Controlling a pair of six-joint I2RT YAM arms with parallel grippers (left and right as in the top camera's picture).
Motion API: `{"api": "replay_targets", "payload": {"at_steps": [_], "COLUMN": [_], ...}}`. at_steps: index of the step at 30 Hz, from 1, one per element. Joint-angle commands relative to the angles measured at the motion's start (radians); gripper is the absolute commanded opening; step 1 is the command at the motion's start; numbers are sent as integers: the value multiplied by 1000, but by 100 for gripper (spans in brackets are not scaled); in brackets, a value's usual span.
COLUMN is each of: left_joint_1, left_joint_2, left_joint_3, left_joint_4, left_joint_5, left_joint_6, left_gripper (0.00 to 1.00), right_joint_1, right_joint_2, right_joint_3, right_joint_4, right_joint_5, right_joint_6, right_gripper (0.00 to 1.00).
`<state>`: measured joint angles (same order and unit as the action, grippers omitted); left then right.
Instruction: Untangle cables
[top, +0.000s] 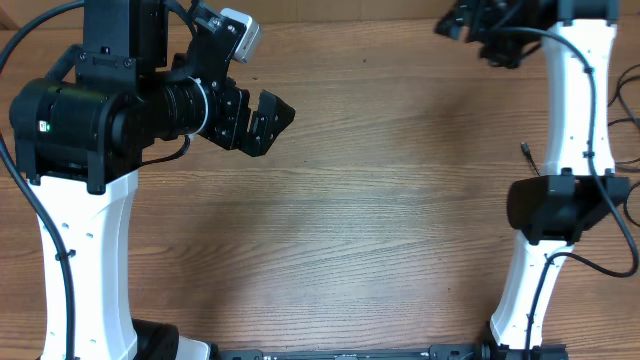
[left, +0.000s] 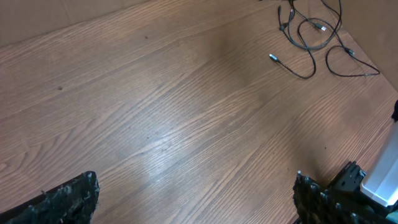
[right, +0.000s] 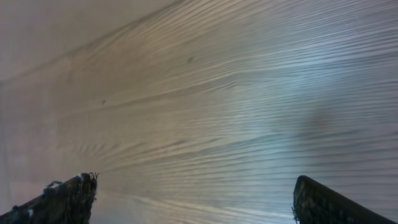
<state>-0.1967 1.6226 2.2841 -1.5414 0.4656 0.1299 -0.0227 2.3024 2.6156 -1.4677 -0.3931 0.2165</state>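
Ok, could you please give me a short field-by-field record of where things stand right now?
cables: thin black strands in loose overlapping loops, top right corner of the left wrist view
left gripper: open, empty, above bare wood, well short of the cables
right gripper: open, empty, only bare wood in its view
table: wood-grain top
task state: no cable grasped yet

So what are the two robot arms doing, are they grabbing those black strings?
Not right now. The left claw and the right claw are both open and empty, held over bare wood on the table. The thin black cables lie in loose loops on the table, over by the right arm, and neither claw is touching them. The job is to untangle them, but at this moment nothing is being held.
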Motion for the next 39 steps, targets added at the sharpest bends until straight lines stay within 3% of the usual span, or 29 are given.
{"api": "replay_targets", "payload": {"at_steps": [1, 39], "left_joint_1": [-6, -6], "left_joint_2": [-14, -12], "left_joint_3": [11, 11], "left_joint_4": [1, -18], "left_joint_5": [-5, -6], "left_joint_6": [-10, -10], "left_gripper": [99, 100], "right_joint_1": [32, 73], "right_joint_2": [0, 0], "right_joint_3": [0, 0], "right_joint_4": [-1, -1], "right_joint_5": [-5, -5], "right_joint_6": [0, 0], "right_gripper": [100, 100]}}
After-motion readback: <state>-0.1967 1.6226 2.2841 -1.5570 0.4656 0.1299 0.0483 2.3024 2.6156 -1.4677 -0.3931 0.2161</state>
